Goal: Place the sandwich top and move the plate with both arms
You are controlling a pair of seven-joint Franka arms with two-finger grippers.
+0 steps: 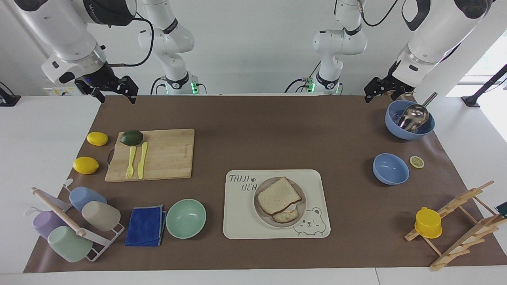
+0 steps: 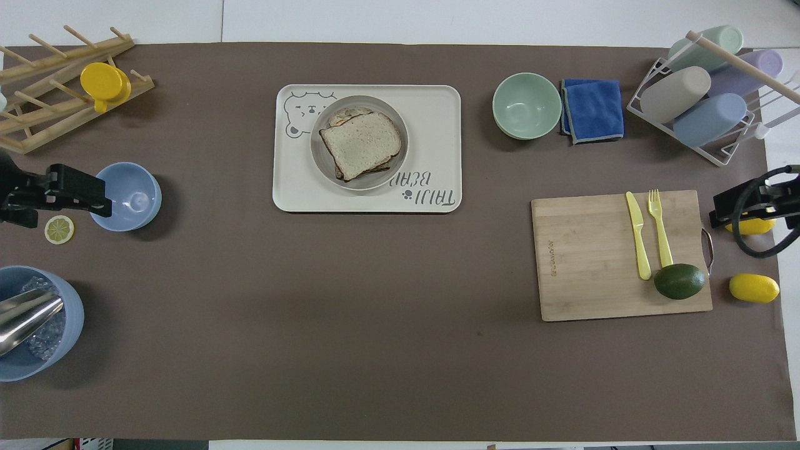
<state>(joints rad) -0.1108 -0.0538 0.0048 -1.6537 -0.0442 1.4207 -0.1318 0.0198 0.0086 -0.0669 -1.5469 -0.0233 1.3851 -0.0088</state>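
Observation:
The sandwich top (image 1: 278,195) (image 2: 360,144), a pale slice with a brown crust, lies on the egg toast on the round beige plate (image 1: 303,204) (image 2: 390,112). The plate stands on the cream bear tray (image 1: 241,221) (image 2: 437,106). My left gripper (image 1: 379,93) (image 2: 94,197) hangs open and holds nothing, raised at the left arm's end of the table, over the edge of the small blue bowl (image 1: 390,169) in the overhead view. My right gripper (image 1: 115,95) (image 2: 725,209) waits open, high over the right arm's end, above a lemon (image 1: 97,138).
A blue bowl with a metal scoop (image 1: 410,118) and a lemon slice (image 1: 416,161) lie near the left gripper. A wooden rack with a yellow cup (image 1: 427,223), a mint bowl (image 1: 185,218), a blue cloth (image 1: 145,225), a cup rack (image 1: 71,225) and a cutting board (image 1: 166,154) with an avocado stand around.

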